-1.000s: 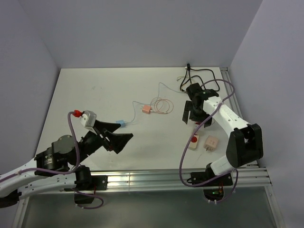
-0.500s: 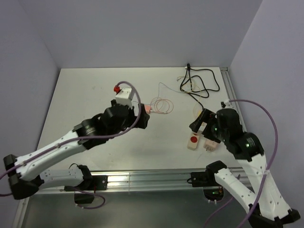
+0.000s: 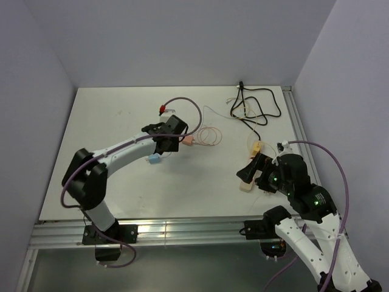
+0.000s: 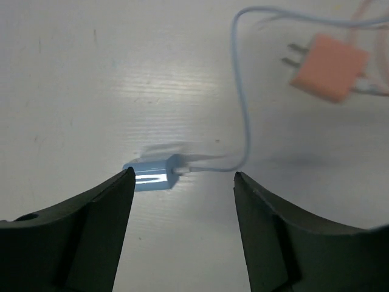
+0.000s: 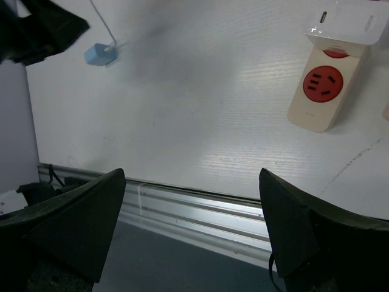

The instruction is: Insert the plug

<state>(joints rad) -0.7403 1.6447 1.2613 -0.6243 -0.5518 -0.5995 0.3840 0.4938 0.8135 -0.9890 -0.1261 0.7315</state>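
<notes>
A small blue plug (image 4: 152,175) on a thin pale cord lies flat on the white table, just beyond my left gripper's left fingertip. A pink two-pronged plug (image 4: 330,67) lies further off to the right. My left gripper (image 4: 184,176) is open, with nothing held between its fingers. From above, the left gripper (image 3: 161,150) hovers by the blue plug (image 3: 155,159), with the pink plug (image 3: 188,139) beside it. The beige socket with a red face (image 5: 322,85) lies ahead of my open, empty right gripper (image 5: 191,176). From above, that gripper (image 3: 246,173) partly covers the socket (image 3: 245,187).
A white adapter (image 5: 346,24) touches the socket's far end. A black cable (image 3: 255,106) lies tangled at the back right. A thin coil of wire (image 3: 206,135) sits by the pink plug. An aluminium rail (image 3: 182,228) runs along the table's near edge.
My left arm has dropped lower, over the blue plug, and its jaws have narrowed. My right arm has pulled back a little and risen.
</notes>
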